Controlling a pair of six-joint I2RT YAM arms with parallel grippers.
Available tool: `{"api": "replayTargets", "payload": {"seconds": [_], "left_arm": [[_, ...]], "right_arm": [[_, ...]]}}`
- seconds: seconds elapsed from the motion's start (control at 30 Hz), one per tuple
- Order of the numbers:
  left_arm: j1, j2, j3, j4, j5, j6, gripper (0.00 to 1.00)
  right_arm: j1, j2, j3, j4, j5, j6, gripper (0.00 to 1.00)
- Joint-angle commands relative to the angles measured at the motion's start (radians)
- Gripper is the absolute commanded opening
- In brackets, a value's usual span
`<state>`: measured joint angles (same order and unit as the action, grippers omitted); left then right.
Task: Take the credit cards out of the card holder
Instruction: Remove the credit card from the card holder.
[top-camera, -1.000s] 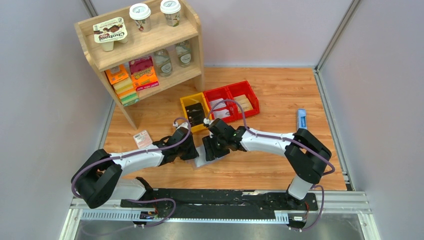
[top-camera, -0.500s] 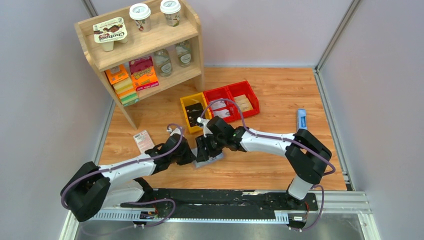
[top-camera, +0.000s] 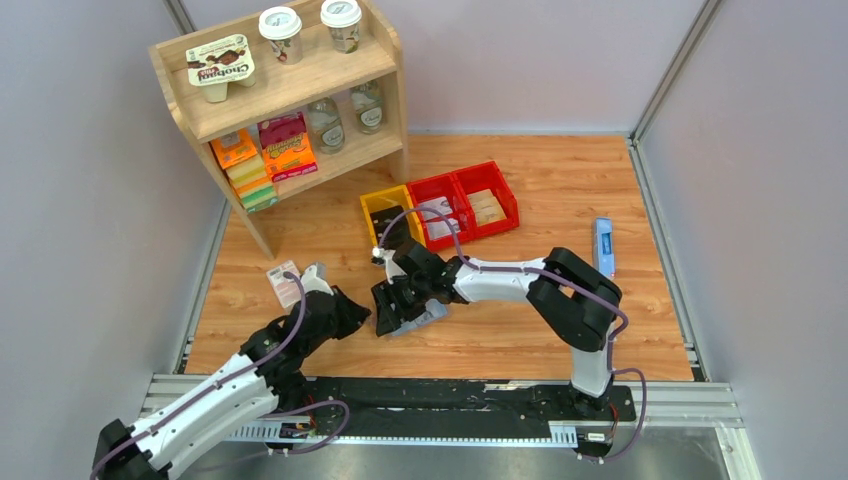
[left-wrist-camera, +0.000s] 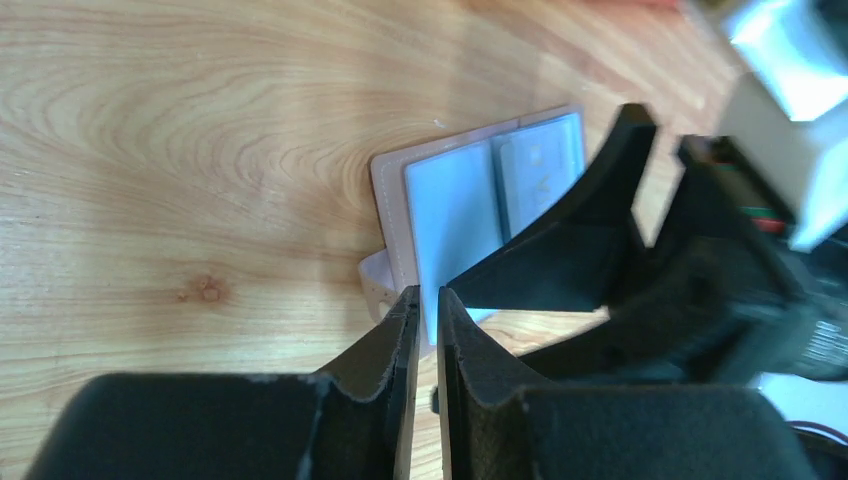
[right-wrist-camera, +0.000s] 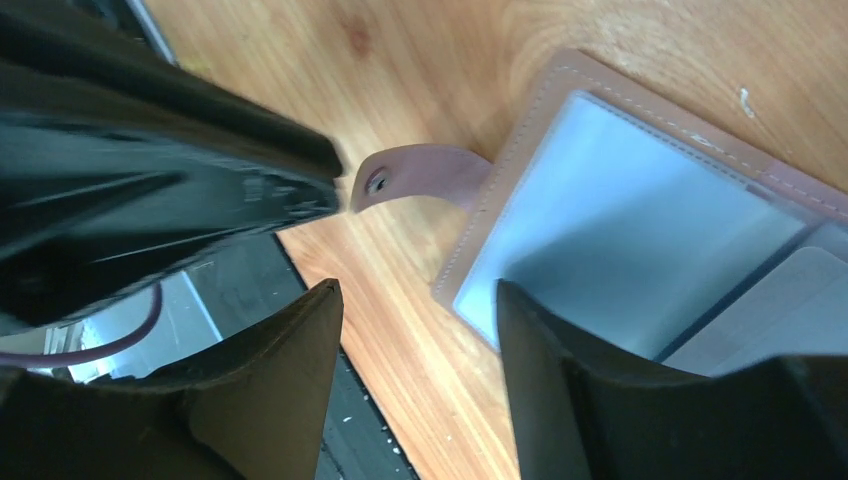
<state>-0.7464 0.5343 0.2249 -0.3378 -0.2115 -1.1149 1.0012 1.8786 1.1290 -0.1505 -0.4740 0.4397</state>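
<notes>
Nearest the bases, the left gripper (left-wrist-camera: 425, 293) is seen pinched to a narrow slit, nothing in it. Just to its right the card holder (top-camera: 428, 317) is laid open on the table (top-camera: 520, 340) — lining up, long axis slanting away rightward, what looks like a credit card (left-wrist-camera: 540, 165) pocketed in its half farther from the left gripper. Over its near-left end the right gripper (right-wrist-camera: 418, 295) is poised, jaws parted and empty — judged the closer arm.

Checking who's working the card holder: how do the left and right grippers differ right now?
The left gripper has fingers nearly touching; the right gripper has them wide apart. The left sits beside the card holder, the right over its strap end. Both aim at it.
</notes>
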Motion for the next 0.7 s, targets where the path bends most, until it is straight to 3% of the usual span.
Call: {"api": "replayTargets", "payload": {"seconds": [0.0,0.33,0.5,0.67], "left_arm": [[-0.004,-0.092,0.002,-0.092,-0.048,-0.031,0.19],[-0.004,0.018,0.139,-0.034,0.007,0.032,0.22],[-0.004,0.175,0.211,0.072,0.067,0.049,0.25],[-0.004,0.373,0.228,0.239,0.173,0.046,0.31]], "right_arm": [[0.002,0.024,0.031,0.019,0.005,-0.013,0.61],[-0.042,-0.199,-0.027,-0.017,0.162,-0.038,0.6],[-0.098,-0.303,-0.098,-0.067,0.313,-0.059,0.6],[-0.17,-0.306,-0.161,-0.06,0.291,-0.038,0.54]]}}
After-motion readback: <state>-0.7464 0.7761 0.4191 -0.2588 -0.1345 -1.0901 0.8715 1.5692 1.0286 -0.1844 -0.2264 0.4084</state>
